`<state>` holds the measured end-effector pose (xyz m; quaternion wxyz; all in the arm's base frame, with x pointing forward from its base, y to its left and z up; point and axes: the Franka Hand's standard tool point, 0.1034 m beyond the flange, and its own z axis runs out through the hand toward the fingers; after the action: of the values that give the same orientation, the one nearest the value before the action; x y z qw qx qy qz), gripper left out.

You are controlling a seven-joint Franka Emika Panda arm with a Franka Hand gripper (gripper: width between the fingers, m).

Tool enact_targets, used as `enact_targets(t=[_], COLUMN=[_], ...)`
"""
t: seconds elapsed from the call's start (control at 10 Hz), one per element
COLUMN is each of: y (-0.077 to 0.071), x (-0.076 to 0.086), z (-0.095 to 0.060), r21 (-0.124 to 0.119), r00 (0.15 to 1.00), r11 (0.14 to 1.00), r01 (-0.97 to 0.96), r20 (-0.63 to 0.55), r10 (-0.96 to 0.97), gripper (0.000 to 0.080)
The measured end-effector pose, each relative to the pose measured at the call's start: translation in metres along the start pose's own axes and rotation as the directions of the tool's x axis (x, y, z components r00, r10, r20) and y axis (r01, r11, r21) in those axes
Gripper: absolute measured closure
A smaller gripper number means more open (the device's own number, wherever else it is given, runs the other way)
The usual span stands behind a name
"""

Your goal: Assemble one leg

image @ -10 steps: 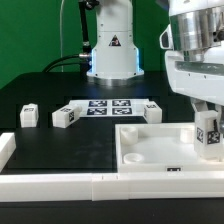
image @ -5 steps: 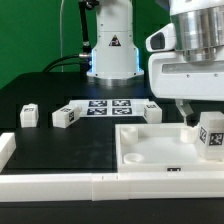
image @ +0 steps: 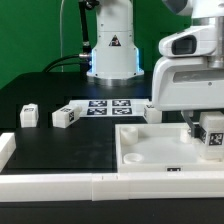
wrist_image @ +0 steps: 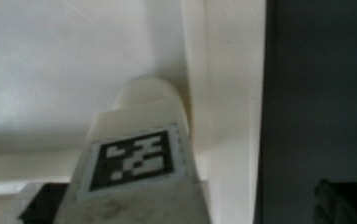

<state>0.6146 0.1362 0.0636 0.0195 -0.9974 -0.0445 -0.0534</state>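
Note:
A white leg (image: 212, 136) with a marker tag stands upright at the near right corner of the large white panel (image: 150, 152). My gripper (image: 199, 122) hangs over it, and one dark finger (image: 187, 118) shows just left of the leg. In the wrist view the leg (wrist_image: 143, 160) sits between the fingertips (wrist_image: 40, 205), close to one and clear of the other. The jaws stand wide apart, so my gripper (wrist_image: 193, 205) is open around the leg. Three more legs lie on the table (image: 30, 115) (image: 65, 117) (image: 152, 112).
The marker board (image: 105, 107) lies behind the panel. A white rail (image: 60, 186) runs along the front edge, with a raised end at the left (image: 6, 148). The robot base (image: 110, 55) stands at the back.
The hand has moved slightly toward the exterior view's right and its body has turned. The jaws have opened off the leg, which stays standing on the panel's right corner.

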Motion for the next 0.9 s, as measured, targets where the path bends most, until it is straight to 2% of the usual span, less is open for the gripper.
enact_targets(t=[0.1, 0.3, 0.4, 0.5, 0.9], y=[0.0, 0.0, 0.003, 0.008, 0.011], x=[0.0, 0.0, 0.0, 0.001, 0.001], z=[0.0, 0.0, 0.0, 0.0, 0.0], r21=[0.001, 0.001, -0.002, -0.007, -0.008], r00=[0.998, 0.998, 0.998, 0.999, 1.0], r11=[0.998, 0.998, 0.998, 0.999, 1.0], r01=[0.062, 0.062, 0.059, 0.053, 0.007], r20=[0.0, 0.0, 0.0, 0.0, -0.004], r10=[-0.062, -0.062, -0.059, -0.053, -0.007], gripper=[0.0151, 0.018, 0.0358, 0.0493, 0.0511])
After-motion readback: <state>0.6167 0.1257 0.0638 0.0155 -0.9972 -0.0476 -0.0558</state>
